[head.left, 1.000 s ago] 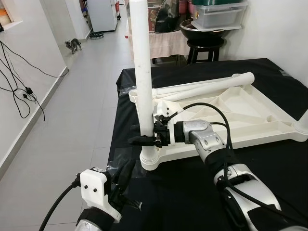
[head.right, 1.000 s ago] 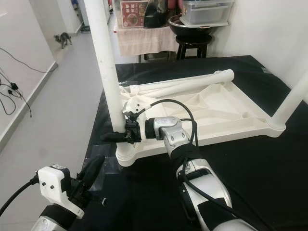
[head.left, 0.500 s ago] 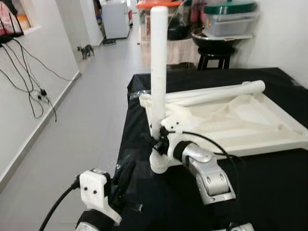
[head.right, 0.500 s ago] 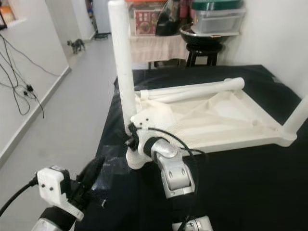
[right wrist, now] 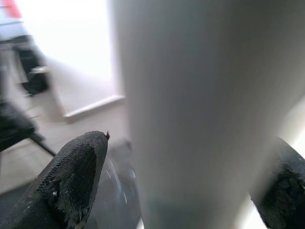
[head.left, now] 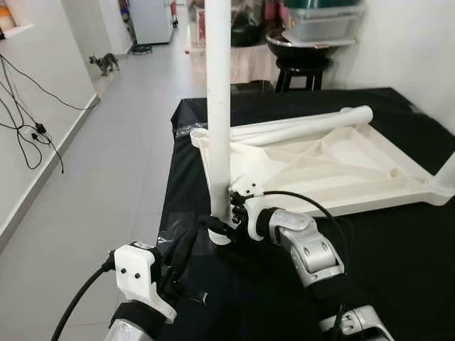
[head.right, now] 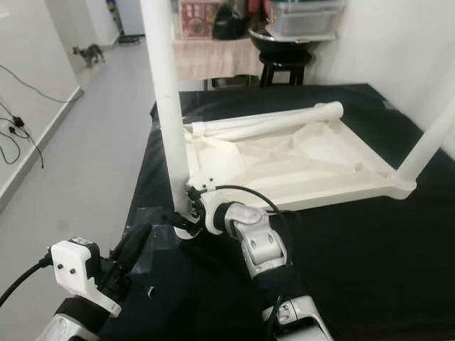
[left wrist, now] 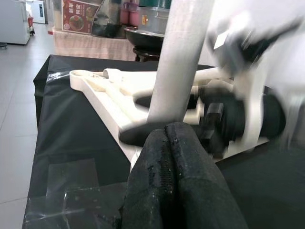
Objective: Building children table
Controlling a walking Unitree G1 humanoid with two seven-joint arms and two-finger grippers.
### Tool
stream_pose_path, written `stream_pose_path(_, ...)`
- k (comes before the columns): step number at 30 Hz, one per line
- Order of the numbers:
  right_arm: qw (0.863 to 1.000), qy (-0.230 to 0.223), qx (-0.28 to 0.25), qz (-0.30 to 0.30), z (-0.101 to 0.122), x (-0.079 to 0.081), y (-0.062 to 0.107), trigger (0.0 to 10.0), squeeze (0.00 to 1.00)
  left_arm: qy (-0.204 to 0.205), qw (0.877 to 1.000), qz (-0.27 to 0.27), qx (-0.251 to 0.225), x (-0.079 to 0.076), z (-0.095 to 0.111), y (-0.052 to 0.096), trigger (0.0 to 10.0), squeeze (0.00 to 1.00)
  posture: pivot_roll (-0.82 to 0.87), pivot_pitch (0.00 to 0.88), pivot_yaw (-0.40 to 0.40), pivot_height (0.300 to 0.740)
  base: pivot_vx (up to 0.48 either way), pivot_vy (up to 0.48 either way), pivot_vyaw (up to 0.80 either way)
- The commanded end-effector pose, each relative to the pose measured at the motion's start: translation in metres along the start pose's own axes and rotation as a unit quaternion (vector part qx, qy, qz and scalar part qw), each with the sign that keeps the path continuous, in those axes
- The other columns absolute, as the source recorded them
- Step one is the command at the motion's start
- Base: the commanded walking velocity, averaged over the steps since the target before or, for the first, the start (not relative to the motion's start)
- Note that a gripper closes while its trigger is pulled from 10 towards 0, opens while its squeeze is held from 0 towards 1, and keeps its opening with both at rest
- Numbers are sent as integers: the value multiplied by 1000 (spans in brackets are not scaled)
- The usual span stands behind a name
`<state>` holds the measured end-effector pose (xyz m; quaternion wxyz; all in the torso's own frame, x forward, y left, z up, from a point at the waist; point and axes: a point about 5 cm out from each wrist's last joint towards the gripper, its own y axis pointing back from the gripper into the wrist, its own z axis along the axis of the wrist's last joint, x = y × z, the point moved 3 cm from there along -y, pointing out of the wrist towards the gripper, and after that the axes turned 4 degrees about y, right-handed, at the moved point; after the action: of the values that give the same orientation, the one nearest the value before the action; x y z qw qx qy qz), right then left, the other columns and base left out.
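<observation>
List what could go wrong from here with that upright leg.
1. The right gripper stands open around the upright leg only near its base, at the upturned tabletop's corner socket. The long part above has no support, so it may tilt or bind in the socket.
2. That corner lies close to the black table's edge; a sideways push might slide the tabletop towards it.
3. The left gripper is shut and in front, steadying nothing.

Upright leg (head.left: 219,106) cut off at the top edge; right tool (head.left: 217,226) — blurred, part-hidden behind it.
</observation>
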<state>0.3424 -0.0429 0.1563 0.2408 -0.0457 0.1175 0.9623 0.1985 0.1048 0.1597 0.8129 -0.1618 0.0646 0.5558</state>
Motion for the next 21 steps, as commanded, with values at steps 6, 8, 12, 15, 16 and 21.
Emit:
stream_pose_path(6,991,41,8,128,0,-8,-6,10000,0,-3,1000,5,12,1,-7,1,10000,0,21,5,18,740,0,0,0)
stream_pose_path(8,990,39,14,137,-1,-9,-7,10000,0,-3,1000,6,12,1,-7,1,10000,0,22,5,17,740,0,0,0)
stream_pose_path(12,986,22,17,162,0,-11,-11,0,0,-3,1000,7,11,1,-7,1,10000,0,27,9,17,740,0,0,0)
stream_pose_path(15,986,17,17,164,1,-14,-10,0,0,-3,1000,7,11,1,-7,0,10000,0,28,11,18,740,0,0,0)
stream_pose_path(16,987,19,21,159,0,-16,-9,0,0,-3,1000,7,11,1,-7,0,10000,0,28,11,18,740,0,0,0)
stream_pose_path(21,989,24,17,142,-4,-24,-3,0,0,-2,1000,7,10,0,-6,0,10000,0,18,24,18,740,0,0,0)
